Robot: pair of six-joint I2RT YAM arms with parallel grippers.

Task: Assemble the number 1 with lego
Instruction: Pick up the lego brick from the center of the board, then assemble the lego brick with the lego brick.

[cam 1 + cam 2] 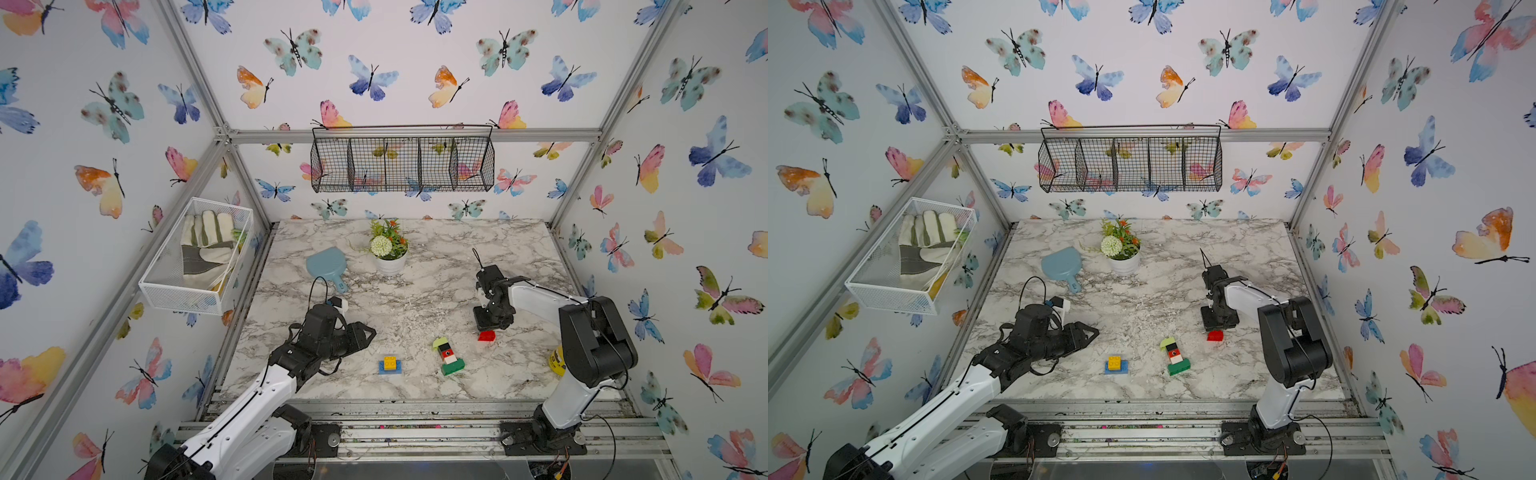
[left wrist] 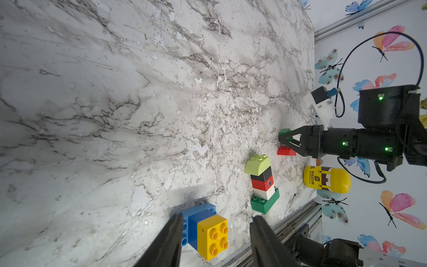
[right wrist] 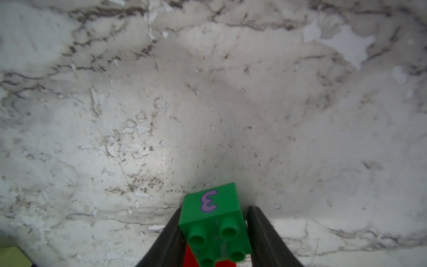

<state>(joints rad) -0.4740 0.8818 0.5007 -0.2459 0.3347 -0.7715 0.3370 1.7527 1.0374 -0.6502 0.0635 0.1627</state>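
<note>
A column of lego (image 1: pixel 448 356) (image 1: pixel 1175 356) (image 2: pixel 263 182) lies flat on the marble table: lime, black, red and white bricks ending in a longer green one. To its left a yellow brick (image 1: pixel 390 364) (image 2: pixel 212 235) sits on a blue one. A loose red brick (image 1: pixel 486 336) (image 2: pixel 286 151) lies to the right. Just above it, my right gripper (image 1: pixel 490 322) (image 3: pixel 215 210) is part open around a green brick marked 3 (image 3: pixel 212 222) (image 2: pixel 284 133). My left gripper (image 1: pixel 372 332) (image 2: pixel 217 217) hovers open and empty, left of the yellow and blue pair.
A yellow-lidded jar (image 1: pixel 557 360) (image 2: pixel 327 179) stands at the right edge behind the right arm. A potted plant (image 1: pixel 390 249) and a blue paddle (image 1: pixel 326 266) are at the back. A white basket with gloves (image 1: pixel 195 257) and a black wire basket (image 1: pixel 402 162) hang on the walls.
</note>
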